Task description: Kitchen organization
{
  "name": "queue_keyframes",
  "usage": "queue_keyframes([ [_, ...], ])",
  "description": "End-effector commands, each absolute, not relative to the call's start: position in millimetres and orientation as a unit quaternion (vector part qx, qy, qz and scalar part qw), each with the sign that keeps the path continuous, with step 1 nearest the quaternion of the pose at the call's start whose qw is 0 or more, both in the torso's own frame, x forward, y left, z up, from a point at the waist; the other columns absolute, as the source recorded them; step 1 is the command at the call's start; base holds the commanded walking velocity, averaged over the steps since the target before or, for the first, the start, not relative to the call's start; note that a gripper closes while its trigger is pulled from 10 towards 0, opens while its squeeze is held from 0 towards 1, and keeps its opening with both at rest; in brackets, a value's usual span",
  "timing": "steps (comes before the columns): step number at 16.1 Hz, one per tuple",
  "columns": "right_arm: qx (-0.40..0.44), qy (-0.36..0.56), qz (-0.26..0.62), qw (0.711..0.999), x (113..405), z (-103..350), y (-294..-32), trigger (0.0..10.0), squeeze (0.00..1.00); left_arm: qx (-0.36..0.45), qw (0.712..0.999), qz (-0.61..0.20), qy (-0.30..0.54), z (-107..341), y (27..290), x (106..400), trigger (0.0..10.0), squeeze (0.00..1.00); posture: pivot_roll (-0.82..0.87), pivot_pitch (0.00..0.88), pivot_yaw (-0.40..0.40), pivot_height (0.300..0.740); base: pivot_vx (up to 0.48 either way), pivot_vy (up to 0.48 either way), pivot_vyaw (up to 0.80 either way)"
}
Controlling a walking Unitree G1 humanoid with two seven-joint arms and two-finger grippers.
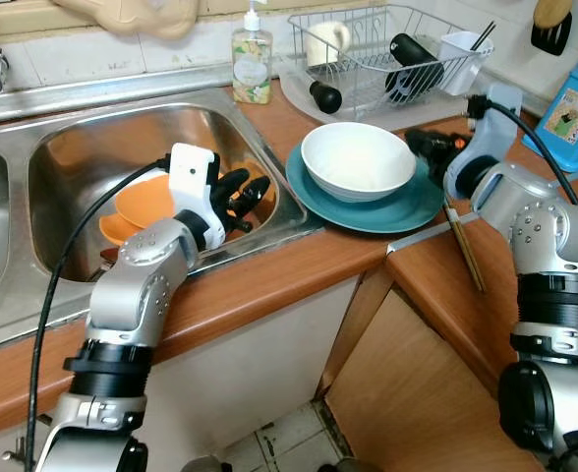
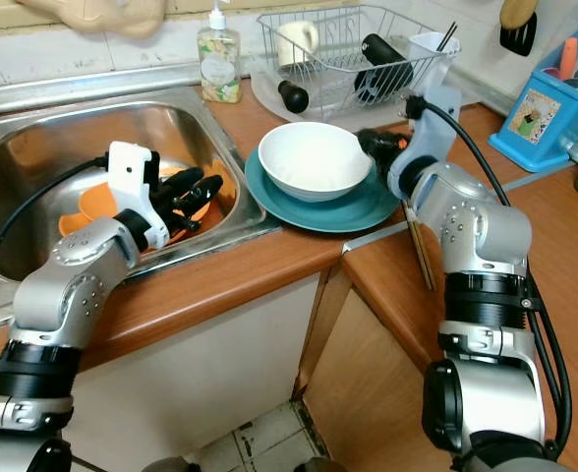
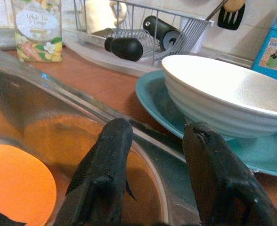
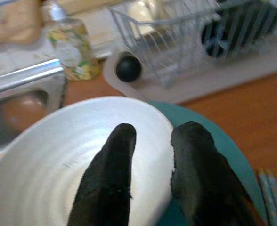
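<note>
Reaching my right gripper (image 4: pixel 150 141), fingers parted, astride white ceramic bowl's (image 1: pixel 358 160) rim to lift it off teal plate (image 1: pixel 407 211) | left gripper (image 1: pixel 240 197) released, idle over steel sink's (image 1: pixel 73 147) right edge.

The orange dishes (image 1: pixel 142 205) in the sink (image 1: pixel 83 147) are partly hidden behind the left gripper (image 1: pixel 242 195), so how many lie there cannot be told. The teal plate (image 1: pixel 407 211) lies mostly under the white bowl (image 1: pixel 358 160). Whether the right gripper (image 1: pixel 422 146) touches the bowl's rim cannot be told. The blue box (image 1: pixel 576 113) at far right is cut off by the edge. The soap bottle (image 1: pixel 253 64) label is too small to read
</note>
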State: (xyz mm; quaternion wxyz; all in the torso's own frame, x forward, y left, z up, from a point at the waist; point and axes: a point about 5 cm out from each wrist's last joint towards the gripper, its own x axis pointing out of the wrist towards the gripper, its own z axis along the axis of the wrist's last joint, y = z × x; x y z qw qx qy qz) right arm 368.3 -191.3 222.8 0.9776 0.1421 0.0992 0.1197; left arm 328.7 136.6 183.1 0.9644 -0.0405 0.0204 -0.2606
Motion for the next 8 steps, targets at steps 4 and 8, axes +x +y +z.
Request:
queue_keyframes([
  [4, 0.203, 0.12, 0.11, 0.965, 375, 226, -203, 10.0, 1.0, -0.023, 0.963, -0.27, 0.009, 187, 136, 316, 10.0, 1.0, -0.13, 0.0, -0.027, 0.74, 0.0, 0.0, 0.0],
  [8, 0.254, 0.154, 0.116, 0.948, 383, 219, -202, 10.0, 1.0, -0.022, 0.958, -0.284, 0.009, 190, 136, 306, 10.0, 1.0, -0.12, 0.0, -0.039, 0.74, 0.0, 0.0, 0.0],
])
